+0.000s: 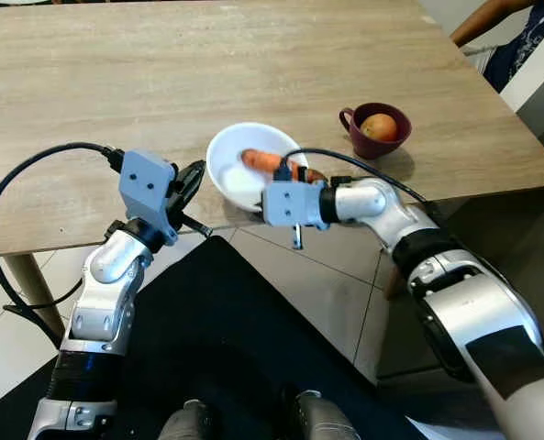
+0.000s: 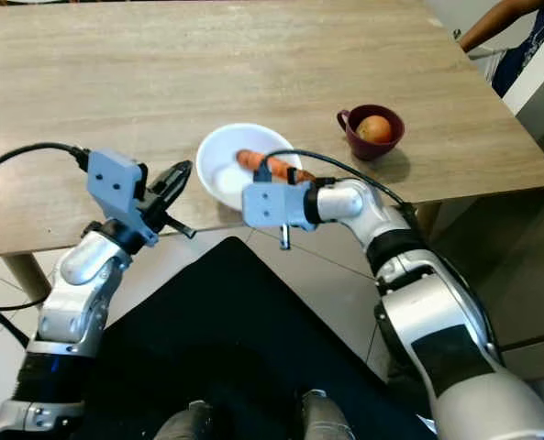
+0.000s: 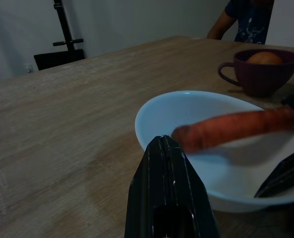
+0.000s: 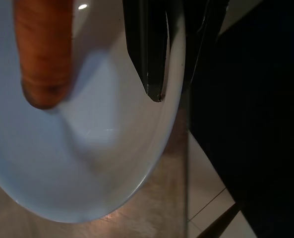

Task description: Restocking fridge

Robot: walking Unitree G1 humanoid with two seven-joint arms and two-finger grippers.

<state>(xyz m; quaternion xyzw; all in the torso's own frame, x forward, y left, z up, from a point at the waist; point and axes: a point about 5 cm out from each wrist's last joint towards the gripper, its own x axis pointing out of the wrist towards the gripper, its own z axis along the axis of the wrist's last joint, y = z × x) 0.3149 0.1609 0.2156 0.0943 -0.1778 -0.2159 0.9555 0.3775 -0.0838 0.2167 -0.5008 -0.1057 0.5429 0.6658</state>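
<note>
Two grippers flank your white bowl (image 1: 239,179) at the wooden table's (image 1: 116,82) near edge: left gripper (image 1: 191,181) pressed closed just beside it, right gripper (image 4: 159,91) clamping its rim. Carrot (image 1: 270,162) lies inside; the maroon cup (image 1: 368,139) farther right holds a round fruit (image 1: 379,126). Tiled floor (image 1: 308,284) lies below.

An orange carrot (image 1: 273,163) lies in a white bowl (image 1: 227,170).

One white bowl (image 1: 239,170) holds one carrot (image 1: 272,163); one purple mug (image 1: 371,137) holds one round fruit (image 1: 379,126); one counter (image 1: 161,82).
</note>
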